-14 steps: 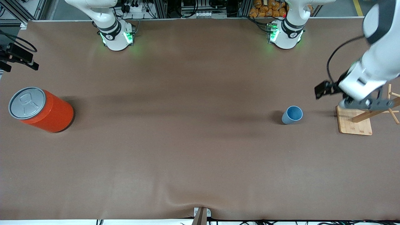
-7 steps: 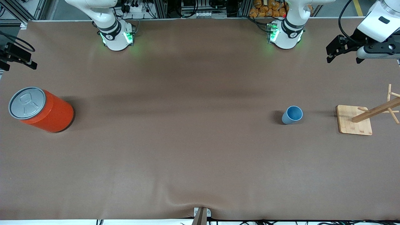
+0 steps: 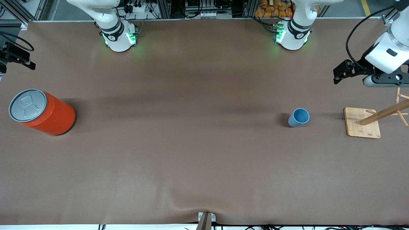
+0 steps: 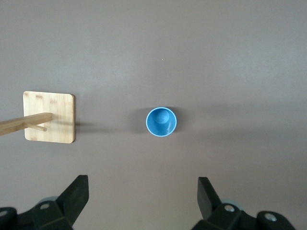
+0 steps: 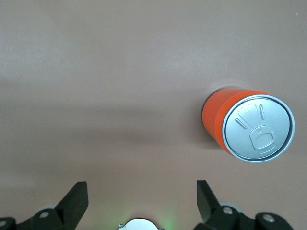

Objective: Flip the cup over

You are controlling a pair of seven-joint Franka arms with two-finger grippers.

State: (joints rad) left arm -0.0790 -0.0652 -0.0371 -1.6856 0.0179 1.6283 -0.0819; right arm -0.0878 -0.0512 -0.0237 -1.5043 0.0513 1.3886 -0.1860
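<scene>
The left gripper [image 4: 141,199] hangs in the air at the right edge of the front view, above the table [image 3: 191,143], its fingers [image 4: 76,194] spread wide and holding nothing. In its wrist view the cup [image 4: 161,121] sits at mid-frame, upright with its mouth up, apart from the fingers. In the front view the cup [image 3: 299,117] stands right of centre, near the wooden stand [image 3: 362,127]. The right gripper [image 5: 141,199] waits, fingers spread and empty, above the table; the orange can [image 5: 247,127] shows at the right of its wrist view. In the front view the can [image 3: 41,111] stands at the left edge.
</scene>
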